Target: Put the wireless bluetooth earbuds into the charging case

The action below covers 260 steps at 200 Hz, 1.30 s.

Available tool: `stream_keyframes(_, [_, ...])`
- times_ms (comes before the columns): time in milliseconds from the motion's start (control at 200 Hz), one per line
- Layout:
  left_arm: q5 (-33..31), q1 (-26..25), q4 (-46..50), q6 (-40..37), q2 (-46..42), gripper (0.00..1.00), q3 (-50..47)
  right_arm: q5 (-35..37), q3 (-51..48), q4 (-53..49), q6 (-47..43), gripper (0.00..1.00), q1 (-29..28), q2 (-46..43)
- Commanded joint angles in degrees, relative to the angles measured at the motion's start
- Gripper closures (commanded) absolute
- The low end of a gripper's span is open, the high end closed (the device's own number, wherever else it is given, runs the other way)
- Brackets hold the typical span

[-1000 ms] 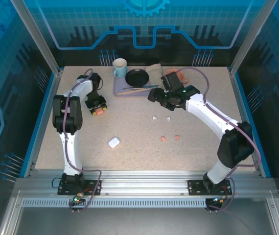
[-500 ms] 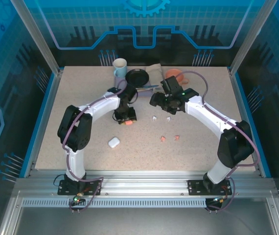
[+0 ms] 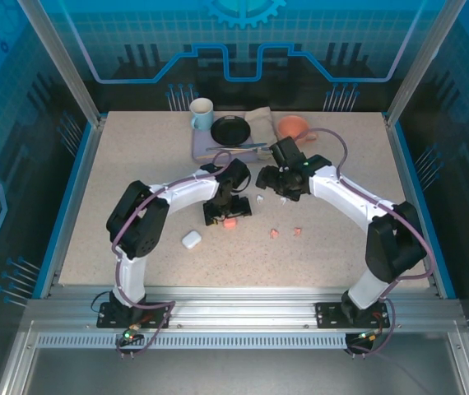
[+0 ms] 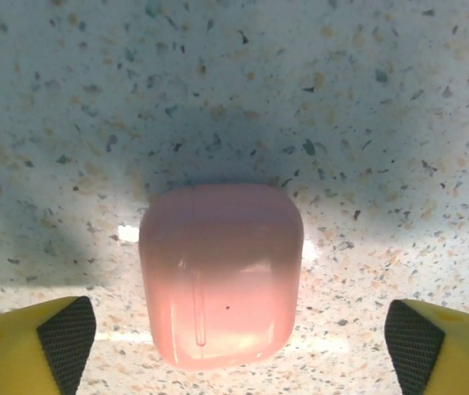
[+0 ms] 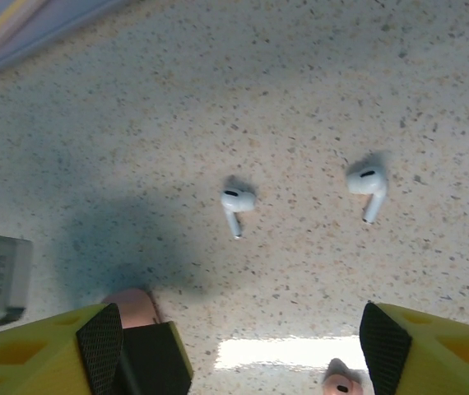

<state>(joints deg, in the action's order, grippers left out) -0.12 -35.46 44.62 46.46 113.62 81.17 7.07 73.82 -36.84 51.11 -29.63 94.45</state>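
We saw the left gripper [image 4: 240, 333] spread wide, and the pink case [image 4: 220, 271] lay untouched between its fingers. The right gripper [image 5: 239, 341] stood open too, with two white earbuds [image 5: 236, 202] lying ahead of its fingers.

Left hand [image 3: 221, 214] at pink case [image 3: 229, 222]; white case [image 3: 191, 239] nearby; 2 pink earbuds [image 3: 274, 234] rightward.

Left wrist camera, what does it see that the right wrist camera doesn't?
Left wrist: the closed pink case up close, lying untouched inside the open left pincer. Right wrist: two white earbuds, a pink earbud at the bottom edge, and a tray corner. Both: the speckled table and yellow fingers spread wide; the right pincer holds nothing. A pink bit low in the right view may be that case.
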Motion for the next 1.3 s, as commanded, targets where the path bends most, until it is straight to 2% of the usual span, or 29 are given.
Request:
stream_keyframes(0, [-0.6, 2.9, 0.1, -0.5, -3.8, 0.01, 1.4, 1.3, -1.0, -2.6, -1.0, 0.21, -1.0, -2.1])
stream_keyframes(215, [2.2, 15.4, -1.0, -3.7, -12.4, 0.01, -0.7, 4.1, 3.3, -6.8, -8.0, 0.22, -7.4, 0.6])
stream_keyframes(415, [5.2, 26.8, -1.1, -6.2, -14.8, 0.01, -0.5, 7.4, 12.4, -13.2, -11.3, 0.22, -14.7, 10.1])
stream_keyframes(535, [7.0, 31.1, -1.4, -6.6, -14.5, 0.01, -0.2, 8.5, 19.3, -16.7, -10.9, 0.23, -17.7, 17.0])
stream_keyframes(830, [9.2, 34.6, -2.8, -6.9, -13.6, 0.01, -1.6, 13.7, 33.3, -24.8, -10.4, 0.29, -23.0, 31.0])
stream_keyframes(1085, [10.5, 35.3, -4.2, -7.0, -13.7, 0.01, -3.5, 14.6, 34.7, -25.1, -8.4, 0.29, -23.5, 35.5])
stream_keyframes(1206, [10.9, 35.4, -4.4, -7.1, -13.7, 0.01, -3.5, 11.4, 33.5, -23.3, -7.6, 0.28, -22.7, 35.6])
stream_keyframes(1296, [10.9, 35.4, -4.3, -7.2, -13.7, 0.01, -3.3, 4.3, 28.9, -17.4, -6.3, 0.25, -21.4, 33.5])
